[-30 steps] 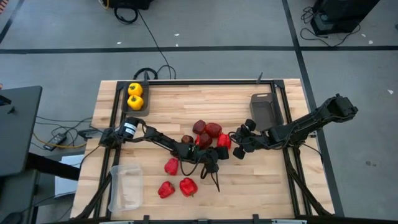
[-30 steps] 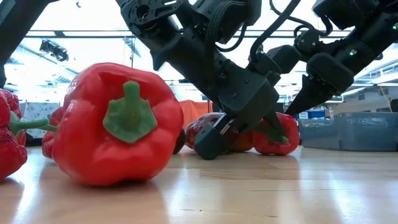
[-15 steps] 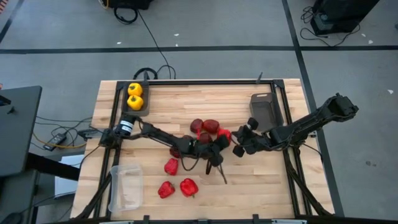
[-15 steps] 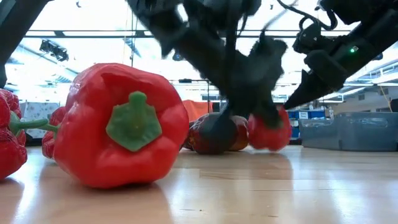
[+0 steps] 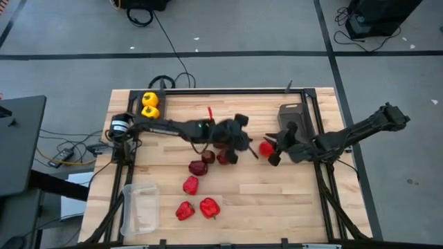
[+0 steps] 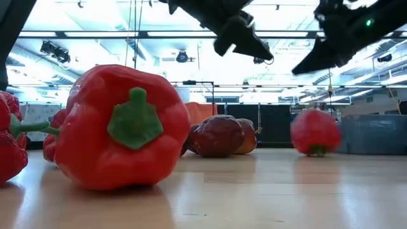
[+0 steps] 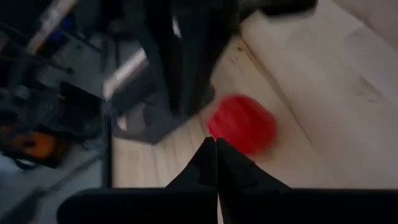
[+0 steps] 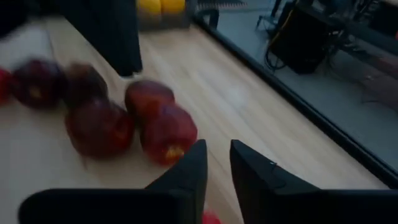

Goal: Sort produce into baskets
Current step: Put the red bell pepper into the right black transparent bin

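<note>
The left gripper (image 7: pixel 216 163) is pressed together, empty, with a red pepper (image 7: pixel 242 124) just ahead. The right gripper (image 8: pixel 216 163) is slightly spread, holding nothing, dark maroon fruits (image 8: pixel 160 126) ahead.

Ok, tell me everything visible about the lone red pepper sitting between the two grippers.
The red pepper is glossy, bright red and roundish, resting on the bare wooden table, apart from the maroon fruits. In the low view it stands stem-end down, a bit of green at its base. Nothing touches it; the right gripper hangs just beside it.
</note>
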